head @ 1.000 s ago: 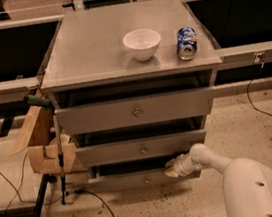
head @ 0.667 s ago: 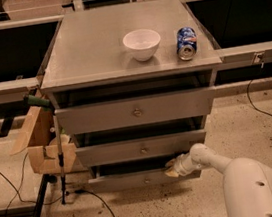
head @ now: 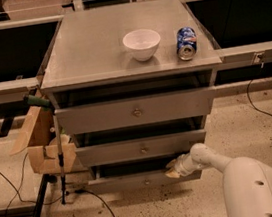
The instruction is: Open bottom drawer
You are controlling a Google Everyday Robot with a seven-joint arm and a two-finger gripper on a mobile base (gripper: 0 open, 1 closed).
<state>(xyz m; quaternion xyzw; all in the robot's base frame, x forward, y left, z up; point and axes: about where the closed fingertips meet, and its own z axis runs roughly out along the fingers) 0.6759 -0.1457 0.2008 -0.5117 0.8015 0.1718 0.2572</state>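
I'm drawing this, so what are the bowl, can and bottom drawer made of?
The bowl: glossy white, likely ceramic or plastic. The can: shiny blue print, probably aluminium. The bottom drawer: matte grey, maybe painted metal or wood; the gripper sits at its top right edge.

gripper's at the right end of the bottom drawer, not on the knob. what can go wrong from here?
1. The gripper sits at the right end of the bottom drawer, well off its knob. An off-centre pull may skew the drawer so it binds, or the gripper may slip off.
2. A sudden jerk could shake the cabinet top. The can lies near its right edge and might roll, and the bowl could shift.
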